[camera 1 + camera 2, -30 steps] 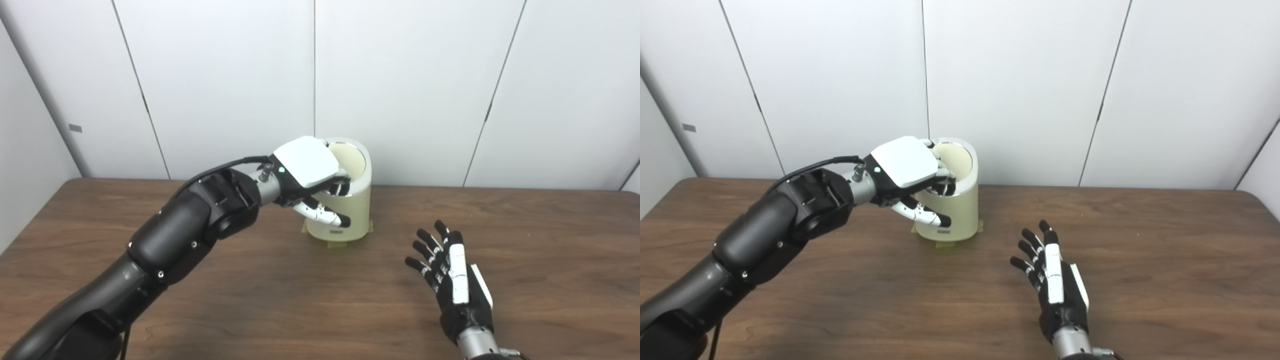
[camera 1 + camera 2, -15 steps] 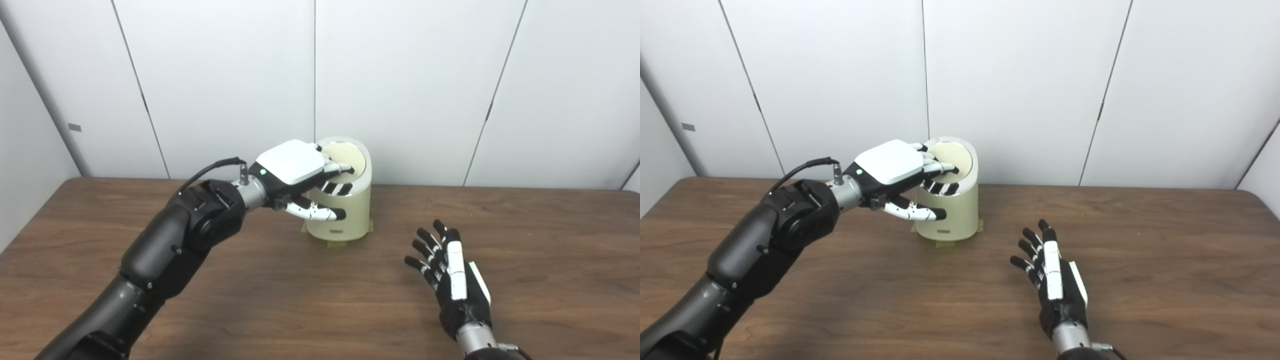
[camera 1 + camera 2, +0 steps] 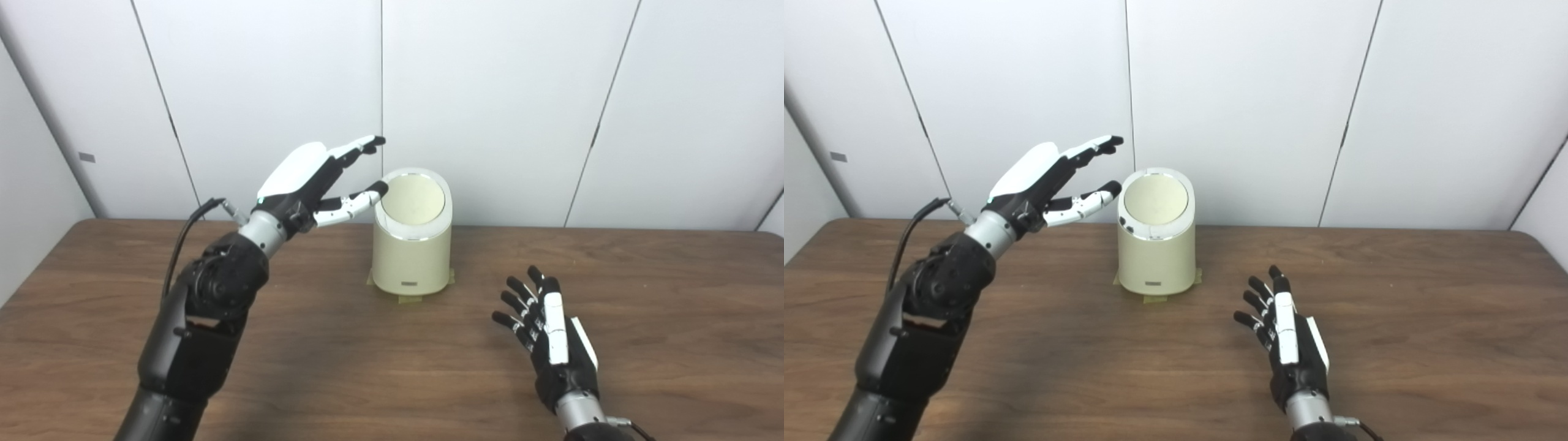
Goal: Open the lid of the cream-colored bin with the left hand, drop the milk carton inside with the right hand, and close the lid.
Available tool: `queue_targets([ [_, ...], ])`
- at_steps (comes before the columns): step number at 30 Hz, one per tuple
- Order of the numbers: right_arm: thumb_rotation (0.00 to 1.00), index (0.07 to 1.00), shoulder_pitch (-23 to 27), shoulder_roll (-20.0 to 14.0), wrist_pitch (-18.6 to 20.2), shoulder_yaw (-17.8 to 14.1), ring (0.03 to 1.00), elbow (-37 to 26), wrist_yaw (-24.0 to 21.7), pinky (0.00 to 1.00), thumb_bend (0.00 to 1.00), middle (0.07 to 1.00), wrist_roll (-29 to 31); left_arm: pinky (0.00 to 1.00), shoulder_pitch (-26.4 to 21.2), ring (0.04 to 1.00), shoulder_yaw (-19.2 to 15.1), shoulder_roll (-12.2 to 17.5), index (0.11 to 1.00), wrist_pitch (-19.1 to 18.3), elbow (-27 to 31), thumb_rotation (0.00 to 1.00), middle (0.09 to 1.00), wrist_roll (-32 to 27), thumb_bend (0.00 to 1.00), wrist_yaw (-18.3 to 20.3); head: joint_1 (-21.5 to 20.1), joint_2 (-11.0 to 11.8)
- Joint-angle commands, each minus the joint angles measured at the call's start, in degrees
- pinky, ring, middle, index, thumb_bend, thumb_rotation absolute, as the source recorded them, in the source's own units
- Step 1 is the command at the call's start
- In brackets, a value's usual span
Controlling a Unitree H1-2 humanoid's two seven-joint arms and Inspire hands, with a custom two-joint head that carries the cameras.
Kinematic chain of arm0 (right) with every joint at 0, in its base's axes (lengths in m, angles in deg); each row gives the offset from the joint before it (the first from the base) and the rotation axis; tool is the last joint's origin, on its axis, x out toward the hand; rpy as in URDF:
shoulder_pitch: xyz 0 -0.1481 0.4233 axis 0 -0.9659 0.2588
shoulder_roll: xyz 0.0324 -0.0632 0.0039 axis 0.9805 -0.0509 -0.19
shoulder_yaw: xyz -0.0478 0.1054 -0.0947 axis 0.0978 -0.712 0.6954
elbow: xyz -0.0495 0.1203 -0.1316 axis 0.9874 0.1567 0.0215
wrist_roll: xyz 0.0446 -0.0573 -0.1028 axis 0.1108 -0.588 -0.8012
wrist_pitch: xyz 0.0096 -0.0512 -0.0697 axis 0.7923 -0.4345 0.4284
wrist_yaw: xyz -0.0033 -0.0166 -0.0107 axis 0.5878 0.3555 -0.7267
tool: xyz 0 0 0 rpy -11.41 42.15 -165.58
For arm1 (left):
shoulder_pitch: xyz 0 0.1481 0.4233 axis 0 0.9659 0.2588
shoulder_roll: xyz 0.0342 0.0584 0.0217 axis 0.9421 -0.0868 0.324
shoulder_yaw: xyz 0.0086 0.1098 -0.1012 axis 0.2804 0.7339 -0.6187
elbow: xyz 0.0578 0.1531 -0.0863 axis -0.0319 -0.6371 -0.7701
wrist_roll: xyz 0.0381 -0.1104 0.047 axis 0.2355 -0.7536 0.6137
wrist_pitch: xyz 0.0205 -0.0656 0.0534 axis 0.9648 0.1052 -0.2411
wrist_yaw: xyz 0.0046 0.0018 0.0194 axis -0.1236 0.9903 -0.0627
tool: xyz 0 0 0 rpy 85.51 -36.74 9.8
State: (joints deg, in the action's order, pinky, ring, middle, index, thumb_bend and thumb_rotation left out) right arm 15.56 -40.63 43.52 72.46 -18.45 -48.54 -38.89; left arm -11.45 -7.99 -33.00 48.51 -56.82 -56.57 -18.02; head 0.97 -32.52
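Cream-coloured cylindrical plastic bin [image 3: 411, 245], lid [image 3: 416, 199] closed; left hand [image 3: 309, 177] at its 10 o'clock, right hand [image 3: 554, 343] at 4, both spread, empty.

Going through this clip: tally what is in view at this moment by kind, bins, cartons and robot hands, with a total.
Cream-colored bin, lid shut: 1
Milk cartons in view: 0
Robot hands: 2, the left hand raised and open beside the bin, the right hand open low over the wooden table
Total: 3
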Motion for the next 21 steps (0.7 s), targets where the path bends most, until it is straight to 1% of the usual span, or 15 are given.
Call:
queue_targets([
  [1, 1.00, 1.000, 2.18, 0.65, -2.65, -0.30, 0.895, -2.33, -0.30, 0.77, 0.61, 0.910, 1.04, 0.95, -0.34, 0.948, -1.84, 0.19, 0.954, -2.35, 3.81, 0.77, 0.917, -3.81, 0.34, -0.63, 0.16, -0.24],
  [2, 1.00, 1.000, 2.20, 0.66, -3.23, -0.43, 0.897, -2.35, -0.46, 0.78, 0.61, 0.913, 1.38, 0.94, 1.24, 0.949, -2.27, 0.24, 0.963, -3.09, 5.20, 0.81, 0.922, -4.91, 0.34, -0.64, 0.16, -0.24],
  [3, 1.00, 0.996, 2.22, 0.65, -3.69, -0.52, 0.902, -2.41, -0.56, 0.79, 0.62, 0.915, 1.60, 0.92, 2.90, 0.943, -2.63, 0.26, 0.971, -3.72, 6.55, 0.83, 0.932, -5.65, 0.33, -0.90, 0.19, -0.33],
  [5, 1.00, 0.987, 2.20, 0.53, -4.18, -0.57, 0.905, -2.63, -0.59, 0.79, 0.63, 0.913, 1.63, 0.90, 6.32, 0.938, -3.45, -0.15, 0.975, -4.46, 8.91, 0.86, 0.940, -6.57, 0.34, -2.37, 0.15, -0.68],
  [6, 1.00, 0.982, 2.21, 0.43, -4.39, -0.54, 0.907, -2.66, -0.59, 0.80, 0.64, 0.912, 1.49, 0.89, 7.82, 0.932, -4.03, -0.70, 0.973, -5.13, 9.98, 0.88, 0.941, -7.17, 0.34, -3.17, 0.15, -0.68],
  [7, 1.00, 0.981, 2.21, 0.27, -4.69, -0.56, 0.908, -2.59, -0.61, 0.80, 0.64, 0.911, 1.37, 0.89, 9.77, 0.929, -5.18, -2.10, 0.970, -6.79, 11.48, 0.88, 0.941, -8.69, 0.34, -4.09, 0.26, -0.75],
  [9, 1.00, 0.979, 2.16, -0.05, -5.12, -0.57, 0.912, -2.57, -0.69, 0.81, 0.65, 0.917, 1.21, 0.96, 12.38, 0.948, -6.54, -3.96, 0.976, -9.32, 13.62, 0.89, 0.954, -11.10, 0.34, -5.13, 0.41, -1.01],
  [10, 1.00, 0.979, 2.09, -0.24, -5.17, -0.45, 0.913, -2.75, -0.68, 0.81, 0.65, 0.918, 0.91, 0.97, 14.17, 0.952, -7.31, -5.16, 0.978, -10.90, 14.96, 0.89, 0.957, -12.60, 0.34, -5.61, 0.53, -1.17],
  [12, 1.00, 0.973, 1.98, -0.61, -5.19, -0.20, 0.918, -3.08, -0.66, 0.83, 0.66, 0.923, 0.32, 0.99, 16.85, 0.979, -8.29, -6.78, 0.995, -12.35, 16.62, 0.96, 0.970, -14.95, 0.39, -6.43, 0.68, -1.26],
  [15, 1.00, 0.970, 1.92, -1.49, -4.99, 0.07, 0.929, -3.49, -1.11, 0.86, 0.66, 0.931, -0.11, 1.00, 20.44, 0.982, -9.18, -8.97, 1.000, -12.38, 18.23, 0.99, 0.978, -16.88, 0.39, -8.56, 0.97, -1.51],
  [19, 1.00, 0.963, 1.93, -2.66, -4.42, 0.53, 0.948, -4.18, -1.34, 0.89, 0.66, 0.944, -0.94, 1.00, 24.54, 0.994, -10.94, -12.78, 1.000, -12.71, 18.98, 1.00, 0.989, -20.80, 0.38, -11.59, 1.01, -1.95],
  [21, 1.00, 0.954, 1.85, -3.27, -3.96, 0.88, 0.958, -4.57, -1.51, 0.91, 0.67, 0.953, -1.60, 1.00, 26.02, 0.999, -11.14, -13.92, 1.000, -11.71, 18.59, 1.00, 0.991, -21.79, 0.37, -12.91, 1.02, -2.19],
])
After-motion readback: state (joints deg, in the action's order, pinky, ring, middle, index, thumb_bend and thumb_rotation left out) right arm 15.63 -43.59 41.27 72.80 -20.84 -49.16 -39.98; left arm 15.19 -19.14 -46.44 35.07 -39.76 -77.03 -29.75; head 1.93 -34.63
